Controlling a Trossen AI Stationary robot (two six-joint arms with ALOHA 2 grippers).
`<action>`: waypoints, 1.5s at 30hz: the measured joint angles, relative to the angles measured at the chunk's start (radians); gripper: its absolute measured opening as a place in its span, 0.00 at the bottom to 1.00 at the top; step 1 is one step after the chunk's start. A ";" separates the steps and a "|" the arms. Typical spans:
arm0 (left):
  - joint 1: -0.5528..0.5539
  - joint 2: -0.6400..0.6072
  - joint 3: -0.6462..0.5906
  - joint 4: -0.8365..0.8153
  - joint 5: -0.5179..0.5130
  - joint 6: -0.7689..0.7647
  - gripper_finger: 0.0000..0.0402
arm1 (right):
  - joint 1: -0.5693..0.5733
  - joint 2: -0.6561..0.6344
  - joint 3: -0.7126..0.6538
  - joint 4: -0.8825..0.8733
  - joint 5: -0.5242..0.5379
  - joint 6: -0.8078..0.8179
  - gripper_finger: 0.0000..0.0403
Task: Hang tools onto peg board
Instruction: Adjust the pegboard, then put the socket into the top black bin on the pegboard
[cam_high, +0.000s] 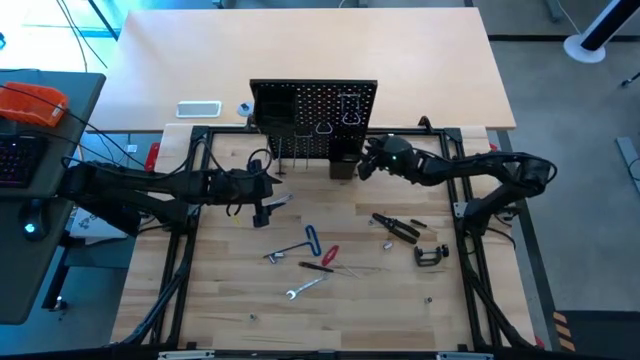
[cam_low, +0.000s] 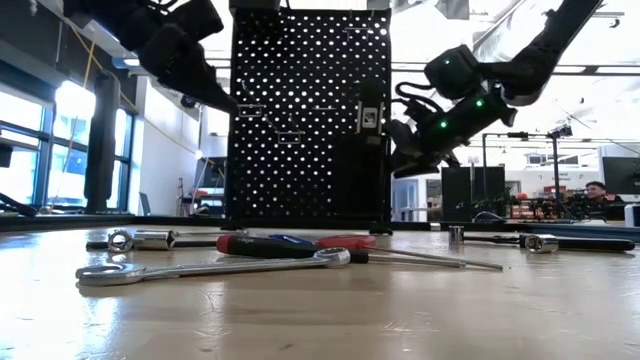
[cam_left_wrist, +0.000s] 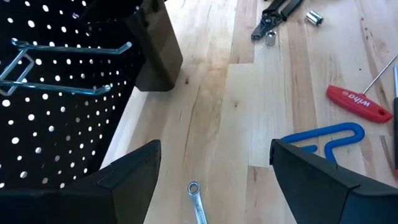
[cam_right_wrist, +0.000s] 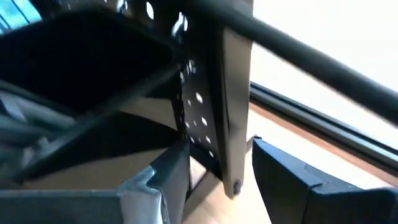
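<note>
Pale plank worktop (cam_high: 340, 300) in windowed lab; tools (cam_high: 312, 258) scattered mid-worktop, peg board (cam_high: 315, 120) upright at far edge. Left hand (cam_high: 262, 205) released above worktop; right hand (cam_high: 362, 163) straddles board's right edge, grip unclear.

Wood, steel and plastic on show here.
Pale smooth wooden table (cam_high: 360, 300); matt black perforated peg board (cam_low: 310, 120); glossy metal wrench (cam_low: 215, 266); shiny red plastic screwdriver handle (cam_left_wrist: 359, 102).
</note>
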 joint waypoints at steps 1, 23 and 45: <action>0.000 0.000 0.000 -0.005 0.000 0.000 0.73 | 0.000 -0.007 0.001 -0.025 0.004 -0.006 0.42; 0.000 0.000 0.000 -0.007 0.000 0.018 0.73 | -0.167 -0.091 0.000 -0.261 0.111 0.123 0.42; 0.000 0.000 0.000 -0.014 0.005 -0.008 0.73 | -0.315 0.204 0.021 -0.018 0.066 0.169 0.55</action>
